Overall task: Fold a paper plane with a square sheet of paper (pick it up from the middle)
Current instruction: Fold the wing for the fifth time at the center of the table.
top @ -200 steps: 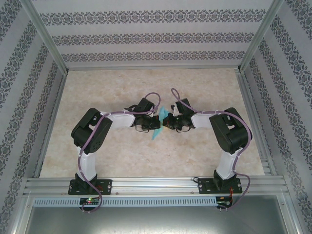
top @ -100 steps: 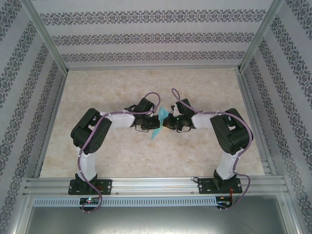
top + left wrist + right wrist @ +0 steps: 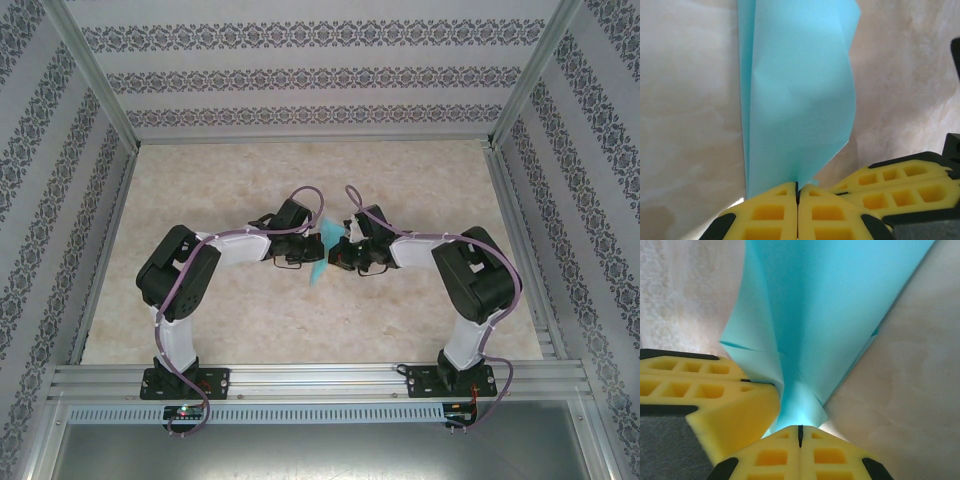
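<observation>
The left gripper has its yellow, grid-moulded fingertips pressed flat together, clamped on the near edge of a thin turquoise-blue sheet of paper that is folded along its length. From the clamp the sheet fans outward over the pale marbled table, with one long straight crease on one side and a soft bulging flap on the other.

The right gripper is likewise closed tight on the same sheet – its pads meet with only the paper's pinched edge between them. The two sets of yellow fingertips sit just beside each other at an angle.

From above, the left gripper and the right gripper meet nose to nose over the middle of the table – the sheet stands on edge between them, one tip pointing toward the table's far side and the other toward its near edge. Whether it touches the table I cannot tell.
</observation>
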